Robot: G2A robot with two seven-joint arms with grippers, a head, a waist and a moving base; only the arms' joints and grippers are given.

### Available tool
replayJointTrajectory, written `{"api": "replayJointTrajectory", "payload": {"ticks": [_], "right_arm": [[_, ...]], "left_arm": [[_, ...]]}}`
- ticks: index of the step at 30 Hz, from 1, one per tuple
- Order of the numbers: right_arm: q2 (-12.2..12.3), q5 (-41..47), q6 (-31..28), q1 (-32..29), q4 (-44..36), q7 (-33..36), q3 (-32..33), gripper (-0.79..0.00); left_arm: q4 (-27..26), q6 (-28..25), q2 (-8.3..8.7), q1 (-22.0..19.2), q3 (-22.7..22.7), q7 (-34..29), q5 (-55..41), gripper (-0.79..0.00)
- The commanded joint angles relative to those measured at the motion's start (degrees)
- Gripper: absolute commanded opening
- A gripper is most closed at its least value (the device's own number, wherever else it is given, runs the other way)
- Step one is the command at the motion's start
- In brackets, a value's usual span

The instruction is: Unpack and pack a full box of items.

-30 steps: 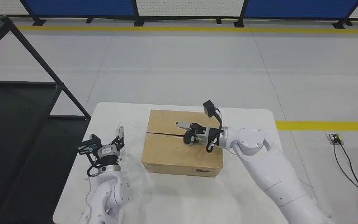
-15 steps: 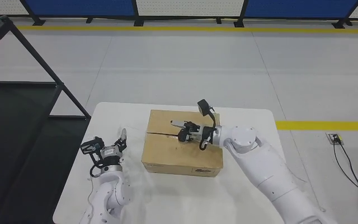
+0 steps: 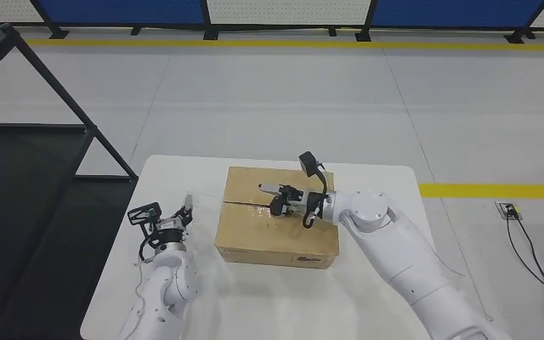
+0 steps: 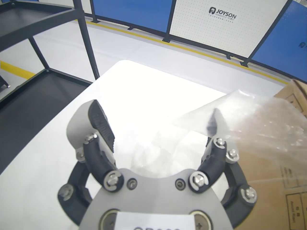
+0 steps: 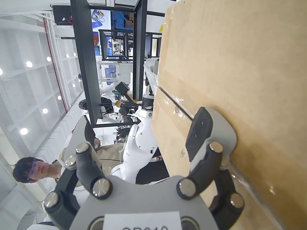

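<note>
Your left gripper (image 4: 156,111), released beside the box (image 3: 255,238), has clear tape (image 4: 251,116) across one finger; right gripper (image 5: 144,120) lies released over the box lid

Pale floor (image 3: 255,93), yellow line (image 3: 255,42), blue panels (image 3: 119,10) behind.

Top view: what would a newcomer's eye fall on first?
A closed cardboard box in the middle of the white table, the right end effector open on its top seam. A clear tape strip runs from the box to the open left end effector.
</note>
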Motion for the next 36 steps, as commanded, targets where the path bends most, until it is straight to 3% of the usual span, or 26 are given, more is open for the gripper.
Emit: {"api": "replayJointTrajectory", "payload": {"ticks": [1, 10, 23, 36], "right_arm": [[-0.05, -0.22, 0.06, 0.03, 0.14, 0.20, 0.10, 0.000], [-0.32, -0.52, -0.14, 0.05, 0.56, 0.71, 0.64, 0.000], [-0.58, -1.14, -0.04, -0.02, 1.04, 1.34, 1.42, 0.000], [-0.69, -1.74, -0.46, -0.47, 1.00, 1.67, 2.37, 0.000]], "left_arm": [[0.65, 0.40, -0.07, -0.81, -0.47, -0.65, -0.39, 0.000], [-0.13, 0.86, -0.36, -1.34, -1.54, 0.77, -0.77, 0.000], [-10.49, 4.33, -1.05, 4.12, -3.00, 7.15, -1.56, 0.000], [-16.79, 5.18, -1.53, 6.24, -4.51, 6.51, -2.11, 0.000]]}}
